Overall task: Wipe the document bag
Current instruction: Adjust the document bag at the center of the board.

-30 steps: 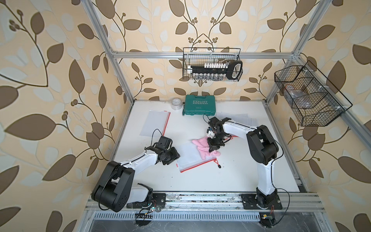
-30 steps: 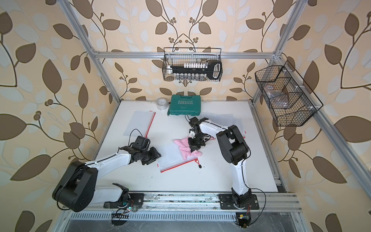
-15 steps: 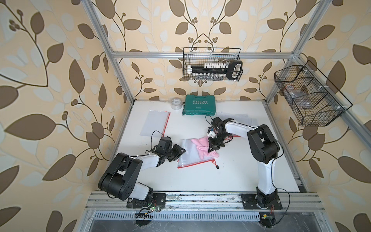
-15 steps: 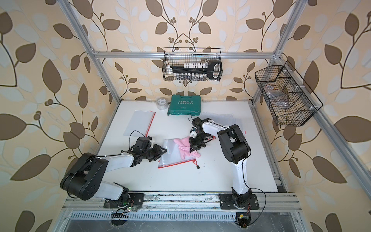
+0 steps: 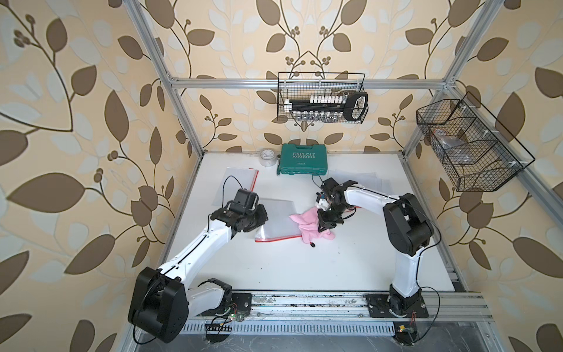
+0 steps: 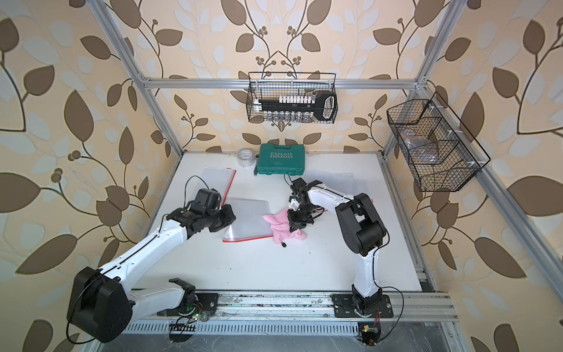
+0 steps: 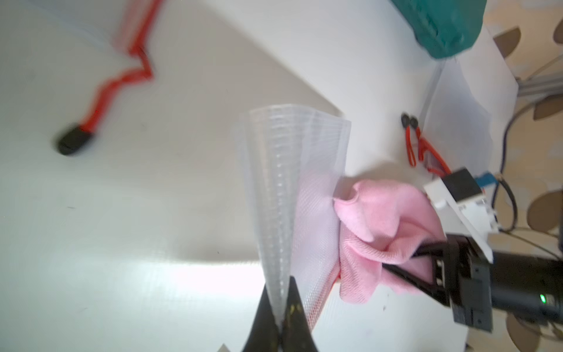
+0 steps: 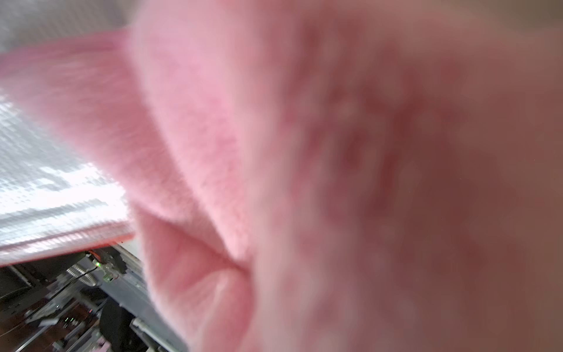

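The document bag (image 5: 275, 219) lies mid-table, red zip edge nearest the arm bases. Its left edge curls up, pinched in the closed left tool (image 7: 279, 300). At its right edge the right tool (image 5: 326, 224) is clamped on the pink cloth (image 5: 304, 227). Bare table (image 5: 304, 268) lies open in front.
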`<state>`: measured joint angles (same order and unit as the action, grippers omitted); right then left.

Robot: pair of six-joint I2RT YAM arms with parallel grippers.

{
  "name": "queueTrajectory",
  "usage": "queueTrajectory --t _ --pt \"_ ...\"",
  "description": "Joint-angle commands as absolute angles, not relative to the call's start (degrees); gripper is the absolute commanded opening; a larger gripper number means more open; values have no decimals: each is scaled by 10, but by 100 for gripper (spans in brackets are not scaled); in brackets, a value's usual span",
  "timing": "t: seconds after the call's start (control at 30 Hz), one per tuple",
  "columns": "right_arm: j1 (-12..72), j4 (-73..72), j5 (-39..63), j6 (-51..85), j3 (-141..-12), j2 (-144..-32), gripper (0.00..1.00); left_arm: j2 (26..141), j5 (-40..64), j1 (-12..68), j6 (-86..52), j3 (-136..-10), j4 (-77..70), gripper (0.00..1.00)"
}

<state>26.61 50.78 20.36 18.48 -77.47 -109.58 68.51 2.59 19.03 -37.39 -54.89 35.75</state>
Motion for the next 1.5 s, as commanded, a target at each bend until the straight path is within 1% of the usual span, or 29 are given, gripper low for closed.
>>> queueTrajectory --t 0.0,0.13,0.2,0.27,0.33,0.37,0.4,0.43,0.53,0.63,0.77,0.9,0.97,1.07,1.1,1.2,1.27,1.33,1.4,1.47 --pt "242 543 120 203 -754 -1041 0 694 -177 187 -252 -658 581 0" --pt "213 530 113 211 -733 -1034 0 740 -364 226 -196 -784 669 0" --pt "211 527 108 211 -732 -1035 0 783 -409 257 -174 -832 699 0" --pt "208 520 112 210 -730 -1039 0 860 -466 316 -167 -883 755 0" --pt "204 514 118 213 -726 -1045 0 941 -505 376 -200 -934 836 0" --pt "204 510 118 213 -724 -1046 0 980 -492 397 -222 -955 868 0" --pt "204 506 118 215 -720 -1047 0 1004 -474 418 -222 -958 866 0" --pt "204 502 116 216 -715 -1045 0 1024 -446 443 -217 -953 847 0" --pt "201 501 105 215 -705 -1036 0 1072 -332 483 -226 -935 775 0" --pt "195 502 98 213 -692 -1020 0 1100 -232 500 -241 -906 694 0" --pt "192 501 92 210 -681 -1003 0 1111 -144 501 -254 -867 604 1" --pt "193 495 96 212 -673 -995 0 1107 -77 495 -259 -839 537 23" --pt "193 496 94 213 -672 -994 0 1100 -40 487 -266 -826 505 35" --pt "194 496 92 214 -671 -986 0 1088 -11 477 -273 -813 469 43" --pt "194 496 92 214 -671 -984 0 1079 0 470 -276 -808 459 44" --pt "215 513 66 208 -688 -962 0 1033 21 436 -302 -771 426 45" --pt "239 537 38 205 -718 -955 0 981 36 392 -334 -723 398 45" --pt "262 547 37 203 -747 -951 0 925 53 346 -360 -673 370 44" --pt "293 548 40 200 -781 -962 0 879 43 311 -377 -637 362 42" --pt "325 563 44 197 -830 -998 0 850 28 273 -384 -612 372 38"
